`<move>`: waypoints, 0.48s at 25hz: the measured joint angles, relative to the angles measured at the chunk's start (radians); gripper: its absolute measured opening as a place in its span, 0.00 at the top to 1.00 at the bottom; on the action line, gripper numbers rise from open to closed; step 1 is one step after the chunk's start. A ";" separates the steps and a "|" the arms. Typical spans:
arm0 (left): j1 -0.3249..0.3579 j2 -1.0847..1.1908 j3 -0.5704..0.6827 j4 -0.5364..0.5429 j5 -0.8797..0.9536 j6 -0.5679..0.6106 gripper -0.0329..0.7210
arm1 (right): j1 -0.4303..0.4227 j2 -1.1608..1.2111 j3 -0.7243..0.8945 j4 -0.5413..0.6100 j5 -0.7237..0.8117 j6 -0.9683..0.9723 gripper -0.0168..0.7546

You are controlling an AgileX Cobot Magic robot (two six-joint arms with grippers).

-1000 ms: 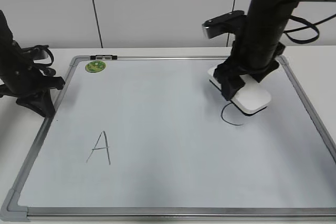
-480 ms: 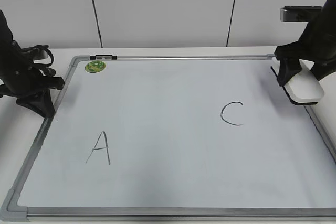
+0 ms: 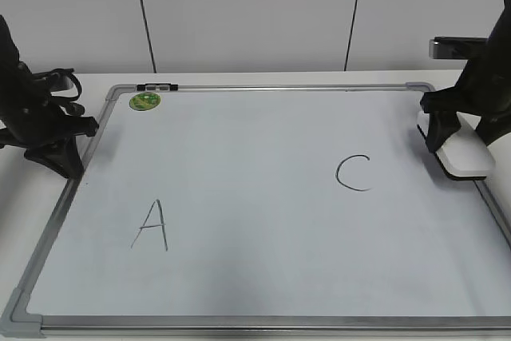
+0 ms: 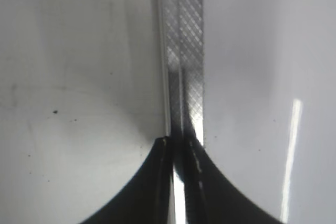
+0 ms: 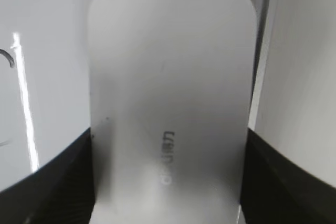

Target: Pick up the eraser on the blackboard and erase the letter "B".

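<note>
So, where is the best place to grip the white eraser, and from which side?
Grip the eraser across its two long, straight sides, coming from above, as the right gripper does. The flat top and rounded corners offer no hold.

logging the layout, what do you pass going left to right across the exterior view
left gripper → green round magnet → letter "A" → letter "C" → eraser held in the right gripper

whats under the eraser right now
The eraser, held in the right claw, sits over the blackboard's right frame edge. Bare white board and the grey rail show beside it; the surface directly beneath is covered.
</note>
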 joint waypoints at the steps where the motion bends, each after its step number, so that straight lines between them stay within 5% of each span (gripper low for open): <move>1: 0.000 0.000 0.000 0.000 0.000 0.000 0.92 | 0.000 0.007 0.000 -0.002 0.000 0.000 0.29; 12: 0.000 0.000 0.000 0.000 0.000 0.000 0.92 | 0.000 0.053 0.000 -0.026 -0.026 0.008 0.29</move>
